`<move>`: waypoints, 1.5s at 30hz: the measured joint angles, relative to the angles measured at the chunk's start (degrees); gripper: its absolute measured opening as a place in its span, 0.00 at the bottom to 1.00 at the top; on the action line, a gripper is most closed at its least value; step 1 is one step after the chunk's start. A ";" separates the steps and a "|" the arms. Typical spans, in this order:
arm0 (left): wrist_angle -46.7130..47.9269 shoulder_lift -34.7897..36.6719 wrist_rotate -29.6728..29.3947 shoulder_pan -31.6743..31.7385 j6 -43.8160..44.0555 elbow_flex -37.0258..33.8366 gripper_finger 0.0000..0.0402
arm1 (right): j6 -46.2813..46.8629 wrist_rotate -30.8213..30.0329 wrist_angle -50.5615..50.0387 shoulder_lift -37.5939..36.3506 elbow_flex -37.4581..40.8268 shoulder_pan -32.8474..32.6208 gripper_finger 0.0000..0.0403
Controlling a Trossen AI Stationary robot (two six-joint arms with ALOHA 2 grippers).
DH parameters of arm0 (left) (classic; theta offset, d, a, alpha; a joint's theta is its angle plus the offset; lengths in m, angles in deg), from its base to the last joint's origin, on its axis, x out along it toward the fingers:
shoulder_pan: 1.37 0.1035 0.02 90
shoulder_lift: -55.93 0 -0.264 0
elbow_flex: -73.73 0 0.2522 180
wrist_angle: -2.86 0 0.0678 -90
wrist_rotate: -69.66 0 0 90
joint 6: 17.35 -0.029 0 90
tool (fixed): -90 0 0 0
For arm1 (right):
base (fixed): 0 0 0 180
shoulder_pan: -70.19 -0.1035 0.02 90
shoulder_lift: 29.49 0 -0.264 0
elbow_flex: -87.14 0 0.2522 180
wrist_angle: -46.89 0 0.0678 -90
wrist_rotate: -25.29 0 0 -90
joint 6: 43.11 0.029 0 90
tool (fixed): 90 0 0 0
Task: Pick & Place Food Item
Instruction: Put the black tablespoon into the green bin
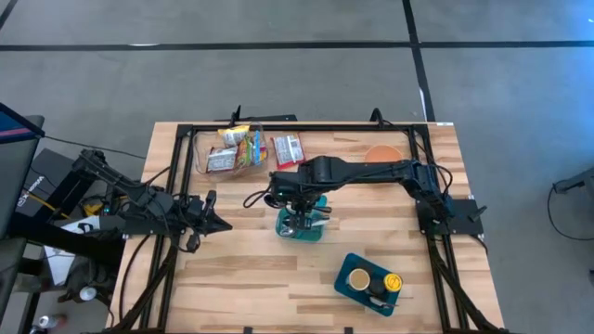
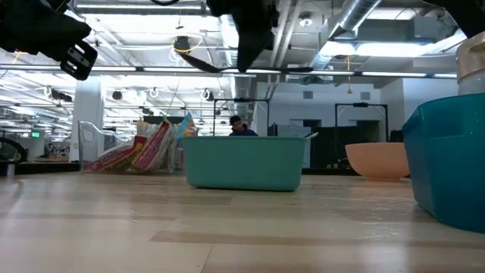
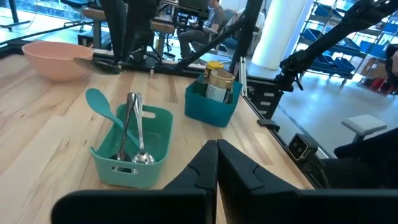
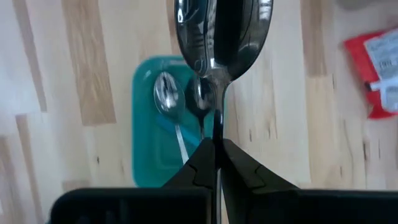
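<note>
My right gripper (image 4: 216, 148) is shut on a metal spoon (image 4: 221, 37) above the teal bin (image 1: 303, 224) at mid-table. It also shows in the high view (image 1: 295, 200). The bin (image 4: 146, 130) holds two more metal spoons (image 4: 166, 93) and a teal spoon (image 3: 102, 106). My left gripper (image 3: 216, 157) is shut and empty over the table's left part (image 1: 218, 223). Snack packs (image 1: 232, 148) sit in a clear container at the far side, and a red packet (image 1: 288, 150) lies flat on the table beside it. My right gripper pinches the spoon's thin handle (image 4: 217, 127) between its two fingers. The fingers point down from above and cross the handle. The spoon's bowl (image 4: 221, 31) points sideways, to the left, over the teal bin's edge, clear of the bin.
An orange bowl (image 1: 380, 153) stands at the far right. A teal holder with jars (image 1: 369, 278) stands near the front right. The black frame rails (image 1: 176, 186) run along the table's sides. Bare wood lies at the front left (image 1: 241, 288).
</note>
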 joint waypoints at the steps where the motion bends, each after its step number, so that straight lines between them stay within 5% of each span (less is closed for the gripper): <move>1: 0.00 0.00 0.01 0.00 0.00 0.00 0.00 | -0.44 0.54 1.17 -0.06 0.72 0.01 0.01; 45: 0.00 0.00 0.04 0.00 0.02 0.02 0.00 | -1.38 2.32 9.37 0.07 19.62 -0.46 0.01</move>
